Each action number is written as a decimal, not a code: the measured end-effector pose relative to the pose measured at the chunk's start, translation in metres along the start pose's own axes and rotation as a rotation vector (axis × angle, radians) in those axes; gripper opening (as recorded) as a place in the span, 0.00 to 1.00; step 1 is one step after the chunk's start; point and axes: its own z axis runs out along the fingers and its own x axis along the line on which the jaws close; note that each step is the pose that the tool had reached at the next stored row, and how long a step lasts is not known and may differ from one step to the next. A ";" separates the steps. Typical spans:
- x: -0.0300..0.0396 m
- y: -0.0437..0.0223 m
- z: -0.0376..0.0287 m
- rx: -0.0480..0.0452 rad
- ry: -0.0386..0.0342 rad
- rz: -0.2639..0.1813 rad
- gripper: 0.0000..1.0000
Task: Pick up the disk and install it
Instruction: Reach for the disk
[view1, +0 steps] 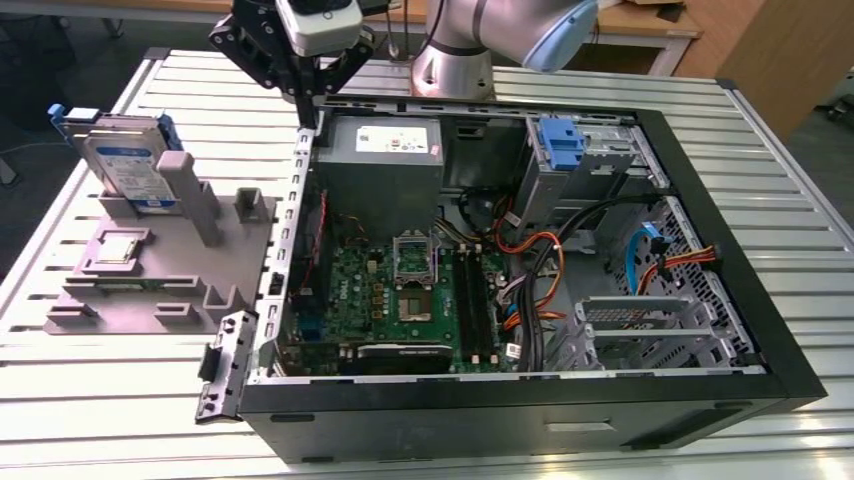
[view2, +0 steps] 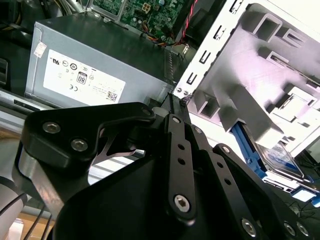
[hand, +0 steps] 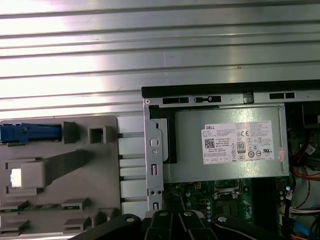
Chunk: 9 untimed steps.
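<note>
**A:** Where is the disk?

**B:** At the exterior view's left. The flat silver-grey hard drive in its blue plastic bracket (view1: 127, 165) stands on edge in the grey moulded plastic holder (view1: 147, 275).

**A:** And the claw?

**B:** The black 2-finger gripper (view1: 311, 95) hangs right of the holder, above the case wall. Its fingers are together on nothing, well apart from the disk.

**A:** What makes a good pick?

**B:** I'd part the fingers, square them over the top edge, close on the 2 flat faces and lift straight out of the slot. The grey slanted post (view1: 194, 200) just beside the disk crowds that side.

**A:** Further right?

**B:** The open black computer case (view1: 534, 400) holds the grey power-supply box with white sticker (view1: 380, 150) and a blue plastic latch (view1: 563, 145). Orange cables (view1: 534, 270) sprawl near the perforated metal cage (view1: 641, 325) and could snag.
</note>
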 end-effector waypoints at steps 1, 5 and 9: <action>0.0003 0.0000 0.0000 0.0000 -0.0001 0.000 0.10; 0.0036 0.0014 0.0001 0.0000 0.0000 0.000 0.10; 0.0065 0.0034 0.0004 0.0000 0.0000 0.000 0.10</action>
